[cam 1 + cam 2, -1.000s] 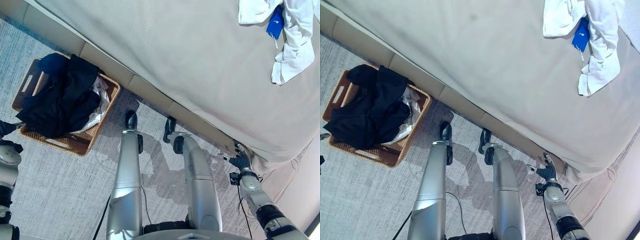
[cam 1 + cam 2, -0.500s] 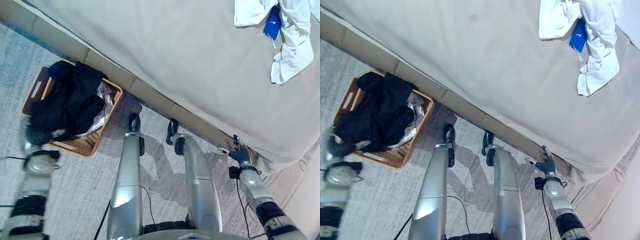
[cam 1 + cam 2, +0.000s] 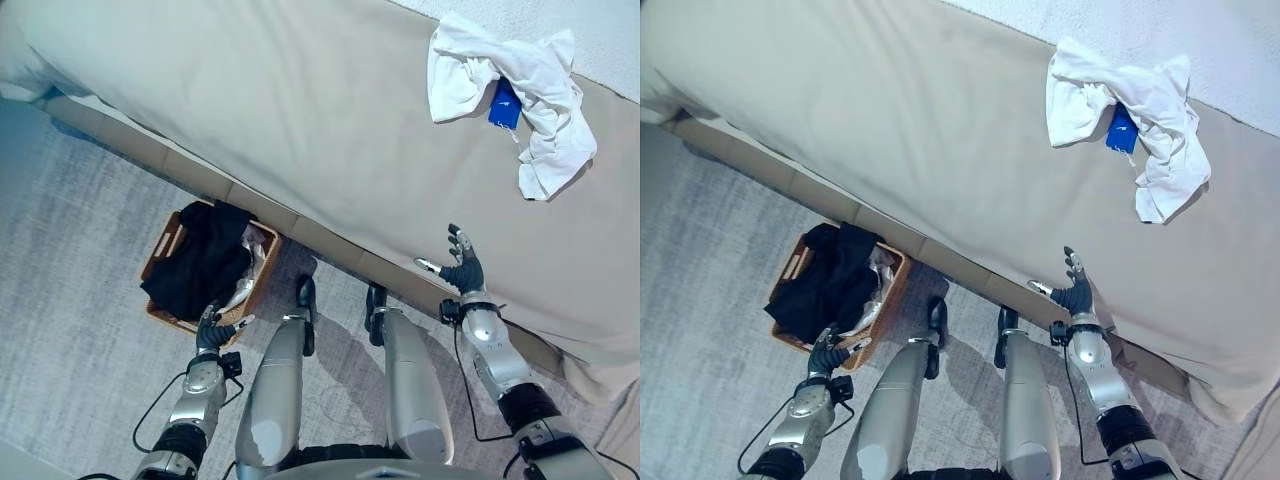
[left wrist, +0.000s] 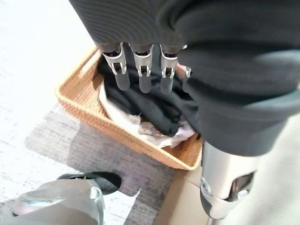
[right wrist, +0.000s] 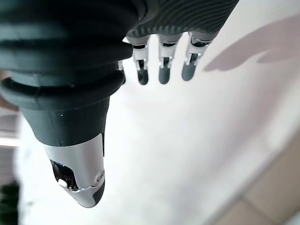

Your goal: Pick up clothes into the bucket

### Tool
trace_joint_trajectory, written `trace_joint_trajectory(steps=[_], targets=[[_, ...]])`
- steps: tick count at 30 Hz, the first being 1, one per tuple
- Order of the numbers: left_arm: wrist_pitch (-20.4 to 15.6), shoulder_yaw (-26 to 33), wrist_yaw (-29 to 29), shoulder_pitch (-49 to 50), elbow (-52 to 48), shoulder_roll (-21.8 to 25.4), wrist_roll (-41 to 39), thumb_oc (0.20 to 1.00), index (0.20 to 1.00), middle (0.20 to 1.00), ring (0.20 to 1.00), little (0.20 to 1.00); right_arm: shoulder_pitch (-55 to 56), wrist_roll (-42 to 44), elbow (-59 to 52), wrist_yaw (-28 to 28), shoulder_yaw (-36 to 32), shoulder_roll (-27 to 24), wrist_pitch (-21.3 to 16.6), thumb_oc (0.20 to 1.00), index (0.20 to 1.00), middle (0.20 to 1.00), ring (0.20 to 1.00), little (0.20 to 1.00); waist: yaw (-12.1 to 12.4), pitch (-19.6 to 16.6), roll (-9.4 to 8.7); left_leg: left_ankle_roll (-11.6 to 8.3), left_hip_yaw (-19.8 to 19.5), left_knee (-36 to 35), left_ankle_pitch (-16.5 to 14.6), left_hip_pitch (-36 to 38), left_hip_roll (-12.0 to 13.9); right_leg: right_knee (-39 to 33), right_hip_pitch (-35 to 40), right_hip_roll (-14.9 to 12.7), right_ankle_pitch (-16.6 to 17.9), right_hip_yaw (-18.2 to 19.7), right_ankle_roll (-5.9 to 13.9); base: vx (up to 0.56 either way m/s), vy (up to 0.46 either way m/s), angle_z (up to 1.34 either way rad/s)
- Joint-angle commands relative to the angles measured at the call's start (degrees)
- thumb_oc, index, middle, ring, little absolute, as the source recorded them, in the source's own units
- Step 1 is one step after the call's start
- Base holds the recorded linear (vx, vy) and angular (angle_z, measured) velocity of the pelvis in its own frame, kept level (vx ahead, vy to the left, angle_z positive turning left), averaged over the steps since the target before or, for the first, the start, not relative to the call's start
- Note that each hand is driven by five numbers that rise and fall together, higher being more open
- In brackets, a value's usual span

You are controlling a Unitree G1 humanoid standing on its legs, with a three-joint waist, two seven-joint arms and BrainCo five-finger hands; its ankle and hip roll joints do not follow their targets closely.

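Note:
A white garment [image 3: 520, 90] with a blue tag lies crumpled on the beige bed [image 3: 300, 110], far up at the right. A woven basket [image 3: 165, 262] on the carpet beside the bed holds dark clothes [image 3: 200, 270] and some pale cloth. My left hand [image 3: 213, 331] hangs open just in front of the basket's near rim [image 4: 93, 110], holding nothing. My right hand [image 3: 462, 268] is raised open over the bed's near edge, well short of the white garment, with nothing in it.
The bed's tan base [image 3: 190, 170] runs diagonally across the floor behind the basket. Grey carpet [image 3: 70, 260] spreads to the left and in front of the basket.
The camera has risen, so the whole scene looks smaller and farther. My right hand has lifted from the bed's lower edge to above the mattress. My left hand now hangs by the basket's rim.

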Motion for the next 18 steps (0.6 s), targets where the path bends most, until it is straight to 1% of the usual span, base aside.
trace_joint_trajectory(steps=[1,4,7,8,9,12,14,16,18], targets=[[-2.2,-1.5,4.5,1.2,1.7,-0.7,4.9,1.0,1.0,1.0,1.0,1.0,-1.9,-6.2,-3.4,-4.9,-1.9,-4.7,-2.5,1.0,1.0,1.0,1.0,1.0,0.8,-3.6,3.39,0.88,-2.1,-6.1,3.0,3.4,-1.4,-6.1,3.4,-0.2,4.3,0.4,1.87,0.12,-0.085,0.04],[-1.8,-3.4,6.1,1.9,4.4,-1.0,10.1,1.0,1.0,1.0,1.0,1.0,-5.9,-11.8,-1.6,-8.1,-1.6,-7.4,-1.4,1.0,1.0,1.0,1.0,1.0,1.8,-6.3,4.91,0.59,-2.5,-10.0,3.9,7.0,-1.6,-7.0,5.5,-0.6,3.7,0.3,1.95,0.09,-0.037,0.09],[-1.8,-6.1,4.6,2.9,5.4,-1.0,13.0,1.0,1.0,1.0,1.0,1.0,-11.4,-18.2,2.5,-10.3,0.0,-12.7,0.4,1.0,1.0,1.0,1.0,1.0,2.7,-8.5,6.51,0.51,-2.6,-11.7,4.3,8.4,-1.8,-7.5,6.1,-0.8,3.8,0.3,2.11,0.06,-0.016,0.02],[-1.9,-7.7,4.0,3.6,4.8,-0.7,13.7,1.0,1.0,1.0,1.0,1.0,-14.3,-19.7,4.6,-10.7,0.8,-15.2,1.4,1.0,1.0,1.0,1.0,1.0,3.0,-8.9,6.98,0.43,-2.7,-11.8,4.2,8.7,-2.0,-7.0,6.3,-1.0,3.3,0.4,2.2,0.02,-0.014,0.04],[-2.0,-8.8,3.4,4.0,3.8,-0.5,14.2,1.0,1.0,1.0,1.0,1.0,-16.2,-19.9,5.8,-11.5,1.2,-16.2,1.7,1.0,1.0,1.0,1.0,1.0,3.2,-9.2,7.74,0.42,-2.9,-12.1,4.5,8.5,-2.1,-7.1,6.0,-1.0,3.5,0.5,2.2,0.04,-0.03,0.04],[-2.4,-12.9,1.4,5.6,1.1,0.0,15.8,1.0,1.0,1.0,1.0,1.0,-21.7,-22.2,9.1,-13.4,1.3,-20.4,3.8,1.0,1.0,1.0,1.0,1.0,3.5,-9.6,9.06,0.36,-3.1,-12.3,4.4,8.7,-2.4,-5.8,5.6,-1.3,2.4,0.7,2.15,0.02,-0.026,-0.03],[-2.3,-14.4,0.5,6.2,0.6,-0.1,16.0,1.0,1.0,1.0,1.0,1.0,-25.6,-22.7,12.1,-15.0,1.5,-22.6,4.6,1.0,1.0,1.0,1.0,1.0,3.5,-9.6,9.71,0.34,-3.0,-12.2,4.4,8.5,-2.5,-5.2,5.2,-1.2,2.0,0.8,2.01,0.02,-0.032,0.09],[-2.3,-16.1,0.3,6.2,0.3,-0.1,16.1,1.0,1.0,1.0,1.0,1.0,-29.9,-21.2,15.6,-17.4,1.3,-24.3,5.1,1.0,1.0,1.0,1.0,1.0,3.6,-9.2,10.14,0.33,-3.1,-12.0,4.4,8.0,-2.5,-4.5,4.5,-1.1,1.8,1.0,1.9,0.01,-0.049,0.02],[-2.0,-18.3,-0.2,5.9,-0.1,0.7,17.1,1.0,1.0,1.0,1.0,1.0,-35.2,-18.6,20.4,-18.3,2.3,-26.3,5.4,1.0,1.0,1.0,1.0,1.0,3.6,-8.7,10.36,0.22,-3.1,-11.7,4.5,7.4,-2.5,-3.8,3.6,-0.9,1.7,1.4,1.76,-0.01,-0.053,-0.01]])
